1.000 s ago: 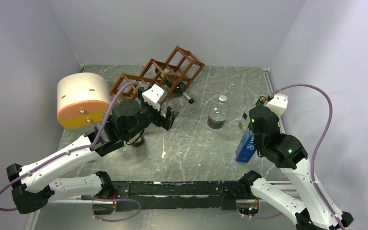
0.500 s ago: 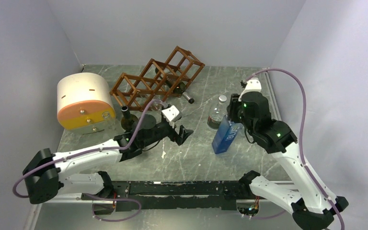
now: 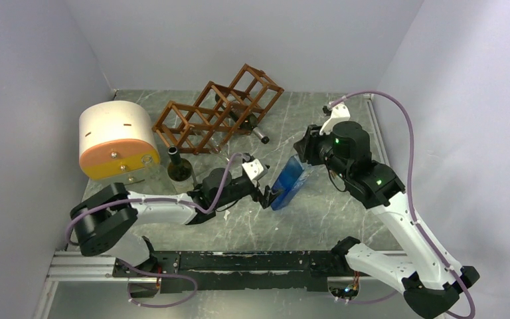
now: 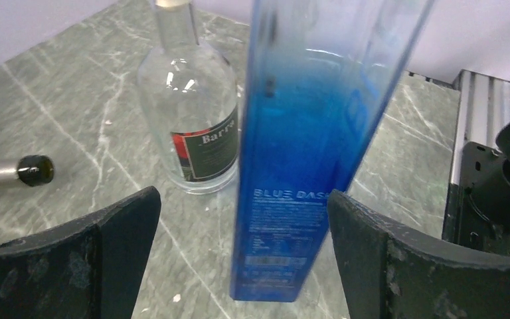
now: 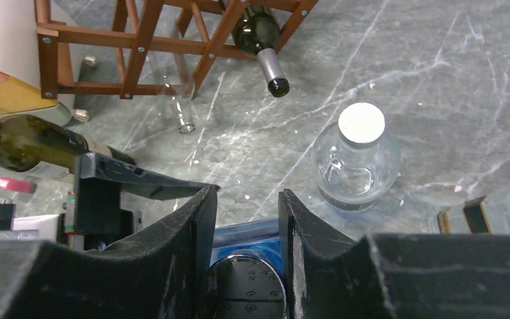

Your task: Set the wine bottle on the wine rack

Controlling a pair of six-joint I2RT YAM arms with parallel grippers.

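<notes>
Looks like a handover between the arms. The right end effector [image 5: 246, 206] is clamped together on the top end of the blue bottle [image 3: 287, 183]. The bottle hangs tilted over the middle of the worktop [image 3: 239, 222], foot toward the left arm; whether the foot touches the stone I cannot tell. The left end effector [image 4: 242, 203] is spread wide, one finger on either side of the bottle's lower body, touching neither face. To do it well: centre the bottle in the gap, close squarely on its flat sides, and only then let the right release, since the glass looks slick. The wine rack [image 3: 219, 106] sits well apart at the far left, with one dark bottle [image 5: 255, 30] lying in it. A clear bottle [image 4: 192, 126] stands near, so mind it.
</notes>
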